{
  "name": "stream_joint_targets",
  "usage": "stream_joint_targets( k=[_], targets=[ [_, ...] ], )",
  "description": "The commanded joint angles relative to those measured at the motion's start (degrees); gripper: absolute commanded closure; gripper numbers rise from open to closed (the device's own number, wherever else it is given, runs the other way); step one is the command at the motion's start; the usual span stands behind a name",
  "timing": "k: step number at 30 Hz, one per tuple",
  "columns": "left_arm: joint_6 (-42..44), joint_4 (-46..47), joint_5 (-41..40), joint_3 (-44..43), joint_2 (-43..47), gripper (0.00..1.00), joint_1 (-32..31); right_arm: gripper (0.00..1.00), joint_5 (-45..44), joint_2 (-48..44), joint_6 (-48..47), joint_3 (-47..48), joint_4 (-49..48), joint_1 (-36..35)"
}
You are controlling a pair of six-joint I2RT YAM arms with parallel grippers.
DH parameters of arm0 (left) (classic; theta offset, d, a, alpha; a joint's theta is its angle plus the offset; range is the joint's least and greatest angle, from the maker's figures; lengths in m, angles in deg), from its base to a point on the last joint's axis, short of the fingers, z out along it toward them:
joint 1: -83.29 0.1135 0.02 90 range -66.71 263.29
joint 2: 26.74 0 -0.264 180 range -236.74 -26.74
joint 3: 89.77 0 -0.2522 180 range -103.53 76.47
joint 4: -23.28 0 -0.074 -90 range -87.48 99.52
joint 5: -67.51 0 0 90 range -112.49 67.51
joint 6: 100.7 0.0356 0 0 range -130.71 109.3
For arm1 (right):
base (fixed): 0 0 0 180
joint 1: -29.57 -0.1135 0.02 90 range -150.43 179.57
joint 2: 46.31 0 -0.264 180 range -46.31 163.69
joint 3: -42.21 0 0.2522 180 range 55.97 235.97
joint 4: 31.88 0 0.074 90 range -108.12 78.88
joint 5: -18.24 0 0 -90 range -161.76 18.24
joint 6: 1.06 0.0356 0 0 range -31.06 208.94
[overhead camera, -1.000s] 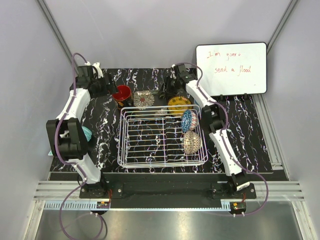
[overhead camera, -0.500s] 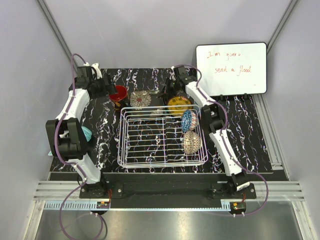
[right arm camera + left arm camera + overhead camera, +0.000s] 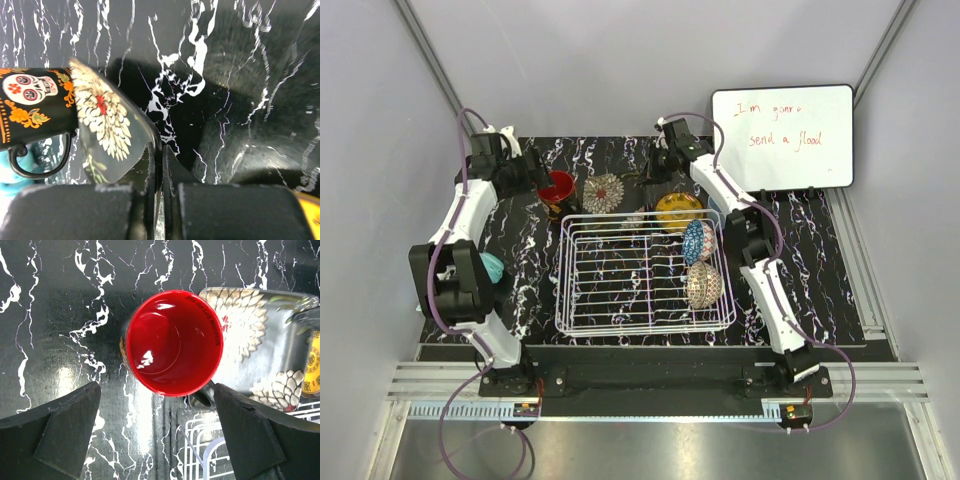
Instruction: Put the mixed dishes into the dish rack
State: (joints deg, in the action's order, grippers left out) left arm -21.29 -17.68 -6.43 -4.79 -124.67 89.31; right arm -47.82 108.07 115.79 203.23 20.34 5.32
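behind the rack, right gripper apparently on saucer

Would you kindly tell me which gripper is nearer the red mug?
Left. The left gripper is open directly above the red mug, straddling it; the right gripper is farther off, shut on the rim of the floral saucer.

Red mug from above, left claw spread wide, floral saucer alongside

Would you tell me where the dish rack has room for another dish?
Bare: the rack from its left wall to the blue bowl and brown bowl on its right. Crowded behind it: mug, saucer, plate.
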Motion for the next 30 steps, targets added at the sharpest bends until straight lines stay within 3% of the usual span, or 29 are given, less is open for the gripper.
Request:
stream_joint_targets(
  k=[1,19,30],
  targets=[
    [-0.8,2.7,0.9,0.9,4.1,0.01,0.4,1.0,-4.5,-9.7,-4.0,2.4,0.5,-0.3],
    [-2.0,5.7,2.0,3.5,7.0,0.01,0.3,1.0,-3.8,-18.3,-5.8,7.2,0.0,0.3],
    [0.0,7.6,0.6,4.5,11.7,0.01,0.4,1.0,-2.1,-25.5,-5.7,2.9,-0.2,0.3]
  ],
)
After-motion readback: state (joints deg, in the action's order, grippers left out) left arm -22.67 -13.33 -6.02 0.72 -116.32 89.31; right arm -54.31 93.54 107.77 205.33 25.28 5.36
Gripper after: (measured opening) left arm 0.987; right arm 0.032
